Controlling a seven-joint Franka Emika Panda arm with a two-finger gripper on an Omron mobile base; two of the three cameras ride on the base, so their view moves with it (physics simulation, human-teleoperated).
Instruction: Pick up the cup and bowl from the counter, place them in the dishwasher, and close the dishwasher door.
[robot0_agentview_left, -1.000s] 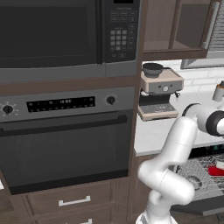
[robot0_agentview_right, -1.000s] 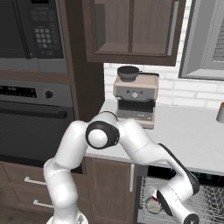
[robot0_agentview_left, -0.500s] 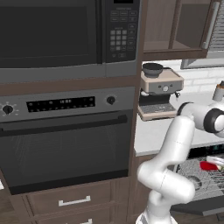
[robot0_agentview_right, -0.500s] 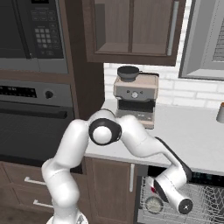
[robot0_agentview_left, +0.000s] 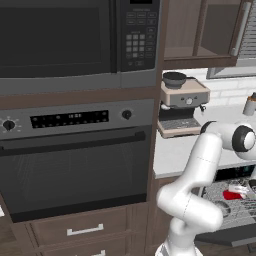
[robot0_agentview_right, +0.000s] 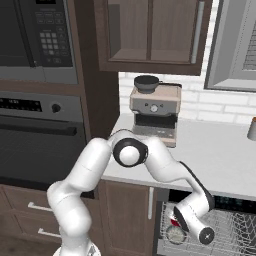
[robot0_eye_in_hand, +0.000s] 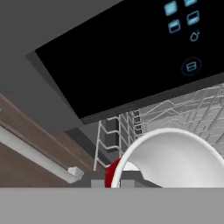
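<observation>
Pincer (robot0_agentview_right: 176, 225) clamped on red-and-white bowl (robot0_eye_in_hand: 168, 157), now lower and deeper over dishwasher rack (robot0_agentview_right: 235, 235).

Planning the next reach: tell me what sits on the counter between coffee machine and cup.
Nothing: in the right base view the counter is bare between the coffee machine and the cup.

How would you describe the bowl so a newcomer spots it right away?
Start at the pale counter with the espresso machine on it; just below is the open dishwasher with its grey wire rack. The bowl sits over the rack's left end, at the gripper. White inside, red outside, it is the only coloured item among the grey wires.
</observation>
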